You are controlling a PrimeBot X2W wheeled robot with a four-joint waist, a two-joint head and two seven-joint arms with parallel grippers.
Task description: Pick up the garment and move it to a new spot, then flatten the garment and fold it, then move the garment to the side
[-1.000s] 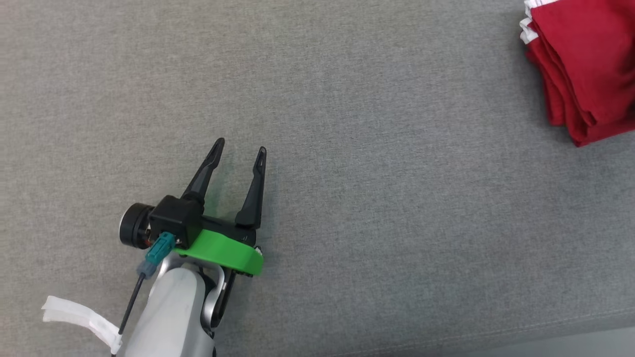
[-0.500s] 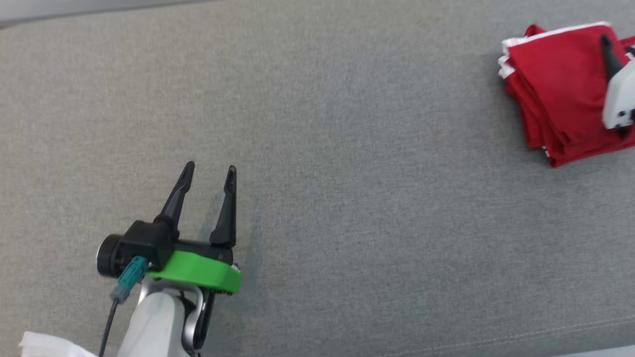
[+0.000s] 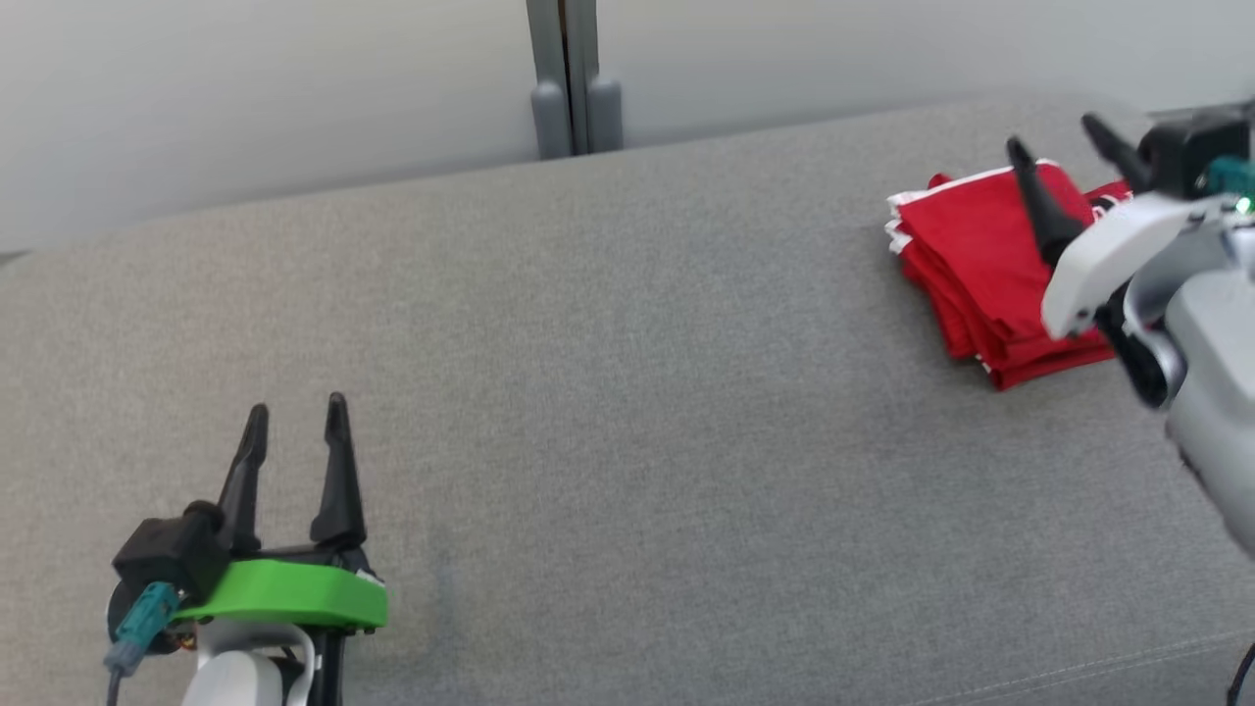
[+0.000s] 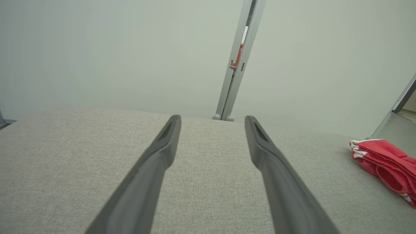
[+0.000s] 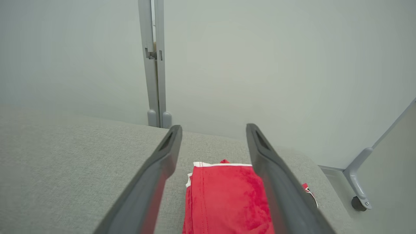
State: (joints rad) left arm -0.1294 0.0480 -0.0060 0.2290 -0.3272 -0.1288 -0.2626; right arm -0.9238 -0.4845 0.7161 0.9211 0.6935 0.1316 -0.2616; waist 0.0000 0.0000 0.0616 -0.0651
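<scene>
Head camera has tilted up since the earlier frames: the wall and grey post (image 3: 572, 78) now run along the top, so the overall shift is camera motion, not the garment moving. The real change is that the right gripper (image 3: 1052, 135) has come in at the upper right and hangs over the garment (image 3: 966, 265), jaws apart, holding nothing; whether it touches the cloth I cannot tell. The garment lies as a folded red stack at the upper right of the head frame, on the grey cushion (image 3: 627, 392) near its far edge. The left gripper (image 3: 297, 405) sits at the lower left, jaws apart, empty, well apart from the garment. My read is that fold and side placement look done, with the cloth released.
</scene>
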